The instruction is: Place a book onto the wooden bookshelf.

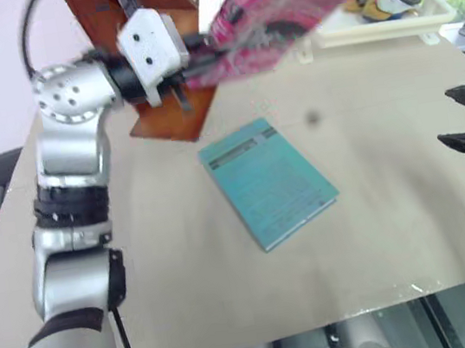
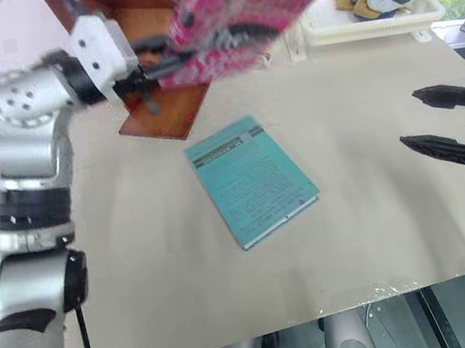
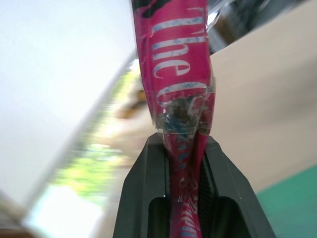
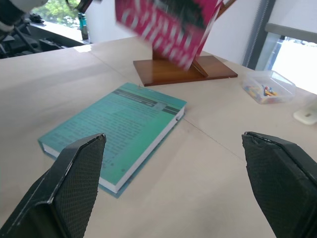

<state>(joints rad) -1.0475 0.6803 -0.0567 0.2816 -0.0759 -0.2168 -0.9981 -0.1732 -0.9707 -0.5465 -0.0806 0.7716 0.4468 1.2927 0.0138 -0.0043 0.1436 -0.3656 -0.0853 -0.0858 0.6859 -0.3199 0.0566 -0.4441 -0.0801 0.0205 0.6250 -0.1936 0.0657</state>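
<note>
Nearest the camera, toward the right edge of the frame, the right gripper (image 2: 442, 127) hung over the bare table (image 1: 381, 230) with its two black fingers spread apart and nothing between them. Just beyond, at the centre of the frame, the teal book (image 1: 269, 181) lay flat on the table, cover up.

Higher, in the upper middle of the frame, the left gripper (image 1: 192, 68) was clamped on one edge of the book (image 1: 294, 3), the bright pink paperback, which stuck out toward the upper right, clear of the table; the left wrist view showed both jaws pinching its cover (image 3: 185, 148). Behind the gripper, at the top of the frame, stood the wooden bookshelf (image 1: 173, 117), its flat base on the table and slanted boards rising out of view. A white basket (image 1: 385, 24) sat at the far upper right.

To do this step well, I judged that the paperback should be aligned with a slanted board, lowered until it rests there, and only then released.
</note>
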